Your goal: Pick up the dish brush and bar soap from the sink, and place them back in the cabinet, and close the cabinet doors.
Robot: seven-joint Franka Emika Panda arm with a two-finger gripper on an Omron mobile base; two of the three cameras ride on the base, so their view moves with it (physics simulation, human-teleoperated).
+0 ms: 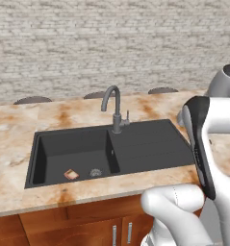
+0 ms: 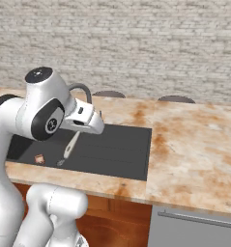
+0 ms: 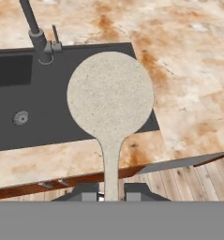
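Glossy white rounded arm (image 2: 44, 116) segments with black joint bands, a dark round cap, and dark jaws.

The dish brush (image 3: 110, 96) fills the centre of the hand view, its round speckled cream head up and its thin handle running down to the bottom edge. The bar soap (image 1: 71, 174), small and pinkish-red, lies flat at lower left in the dark sink (image 1: 145, 144) basin.

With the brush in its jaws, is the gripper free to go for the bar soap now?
Probably not. The gripper is shut on the dish brush, so the jaws are taken. The bar soap lies uncovered on the floor of the sink, beside the drain.
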